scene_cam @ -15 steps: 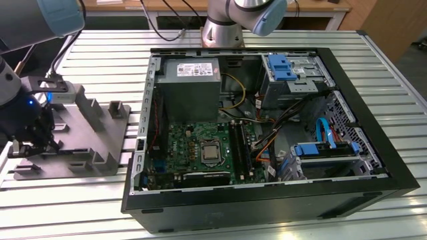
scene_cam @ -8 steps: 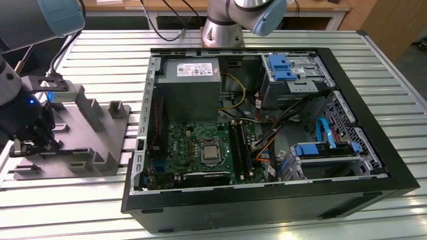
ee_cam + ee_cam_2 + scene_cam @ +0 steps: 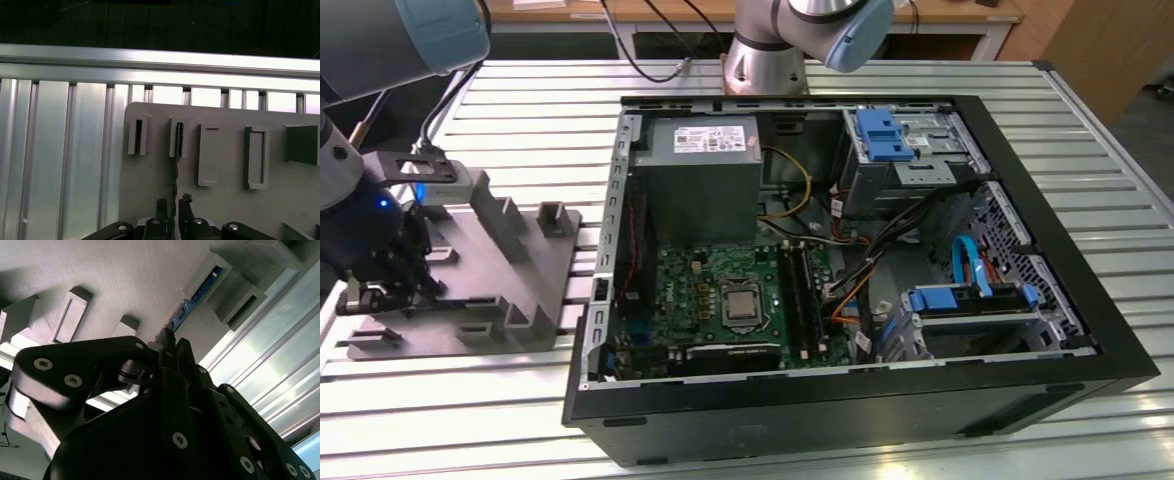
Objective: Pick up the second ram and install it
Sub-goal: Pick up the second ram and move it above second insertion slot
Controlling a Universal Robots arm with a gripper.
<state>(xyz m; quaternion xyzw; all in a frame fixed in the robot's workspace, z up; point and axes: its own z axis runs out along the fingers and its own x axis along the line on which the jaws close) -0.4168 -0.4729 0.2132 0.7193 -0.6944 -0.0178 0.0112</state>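
The second ram (image 3: 176, 167) stands on edge in a slot of the grey holder block (image 3: 225, 200). It shows as a thin dark strip in the first wrist view and as a blue-edged board (image 3: 192, 299) in the second wrist view. My gripper (image 3: 174, 206) is low over the holder at the exterior view's left (image 3: 380, 290). Its fingertips (image 3: 161, 206) straddle the near end of the stick with a narrow gap on each side, so it is open by a little and the stick sits in its slot. The green motherboard (image 3: 720, 300) lies in the open computer case (image 3: 1067, 300).
The holder block (image 3: 467, 270) has several raised slots and posts around my gripper. It rests on a ribbed aluminium table (image 3: 454, 420). A second arm's base (image 3: 767, 60) stands behind the case. Cables, blue drive bays and a grey power supply (image 3: 704, 170) crowd the case.
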